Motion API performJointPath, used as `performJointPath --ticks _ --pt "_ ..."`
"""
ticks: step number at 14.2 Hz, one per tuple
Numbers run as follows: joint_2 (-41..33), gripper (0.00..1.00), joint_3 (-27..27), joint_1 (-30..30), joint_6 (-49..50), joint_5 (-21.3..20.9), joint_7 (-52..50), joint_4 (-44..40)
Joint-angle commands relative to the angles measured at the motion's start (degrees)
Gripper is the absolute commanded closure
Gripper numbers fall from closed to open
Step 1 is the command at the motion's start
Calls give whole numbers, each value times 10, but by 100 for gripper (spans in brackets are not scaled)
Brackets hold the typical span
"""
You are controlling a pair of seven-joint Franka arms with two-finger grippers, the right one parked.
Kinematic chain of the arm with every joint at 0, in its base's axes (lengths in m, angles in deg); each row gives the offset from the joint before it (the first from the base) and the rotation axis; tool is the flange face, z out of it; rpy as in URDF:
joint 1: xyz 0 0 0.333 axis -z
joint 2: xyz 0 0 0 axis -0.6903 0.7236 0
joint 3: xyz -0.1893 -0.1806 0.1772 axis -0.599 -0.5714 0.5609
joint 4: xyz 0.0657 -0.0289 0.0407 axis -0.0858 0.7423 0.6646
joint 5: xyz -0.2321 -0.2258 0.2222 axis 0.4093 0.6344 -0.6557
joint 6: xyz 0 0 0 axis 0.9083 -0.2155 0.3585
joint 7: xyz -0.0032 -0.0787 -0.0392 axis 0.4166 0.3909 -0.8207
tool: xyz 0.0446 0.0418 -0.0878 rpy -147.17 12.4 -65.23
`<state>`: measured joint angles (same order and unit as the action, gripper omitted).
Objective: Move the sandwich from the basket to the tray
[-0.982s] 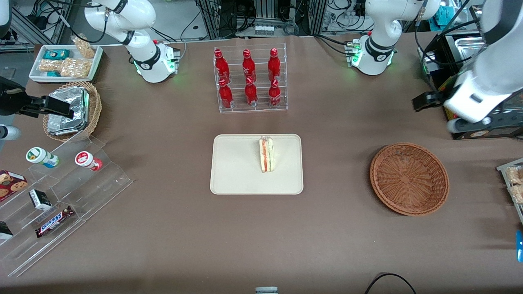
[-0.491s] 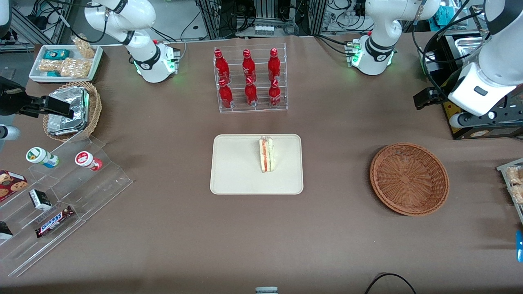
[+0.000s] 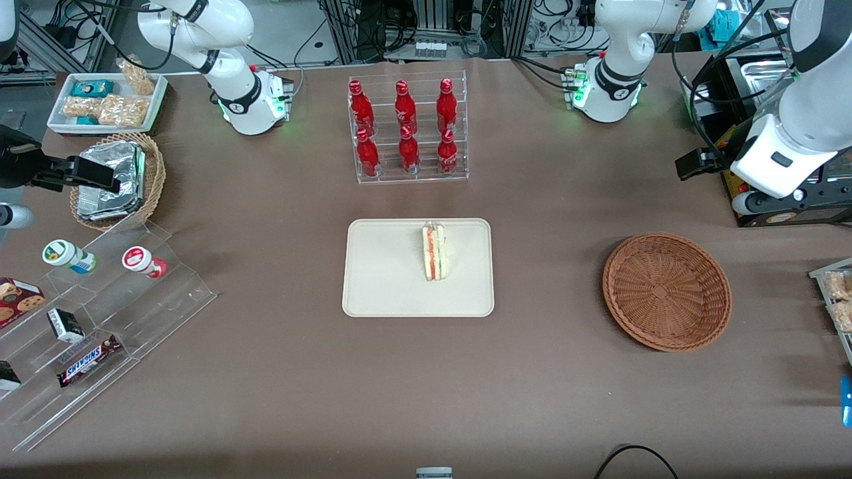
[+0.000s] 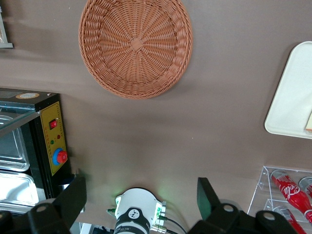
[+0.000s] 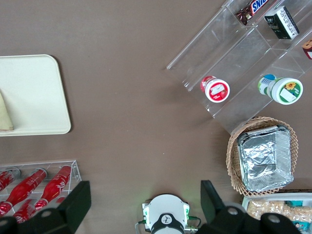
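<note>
The sandwich, a pale wedge with red and green filling, stands on edge on the cream tray at mid-table; the left wrist view catches only a sliver of the sandwich on the tray. The reddish-brown basket sits empty toward the working arm's end and shows mostly in the left wrist view. My left gripper hangs high above the table, farther from the front camera than the basket, near the black appliance. It is open, the black fingers wide apart with nothing between them.
A clear rack of red bottles stands farther from the front camera than the tray. A black appliance and snack packets line the working arm's end. Toward the parked arm's end are a foil-filled tan basket and acrylic shelves.
The left arm's wrist has barely moved. The sandwich, tray and basket have stayed put.
</note>
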<state>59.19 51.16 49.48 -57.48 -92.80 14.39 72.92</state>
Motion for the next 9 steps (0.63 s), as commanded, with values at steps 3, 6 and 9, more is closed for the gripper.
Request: performJointPath --ticks 3,6,9 --pt "-38 0 -92 -112 -35 7 6 47" --pt "-27 0 -148 -163 -35 5 5 40" --pt "-16 0 -148 -163 -33 6 4 25"
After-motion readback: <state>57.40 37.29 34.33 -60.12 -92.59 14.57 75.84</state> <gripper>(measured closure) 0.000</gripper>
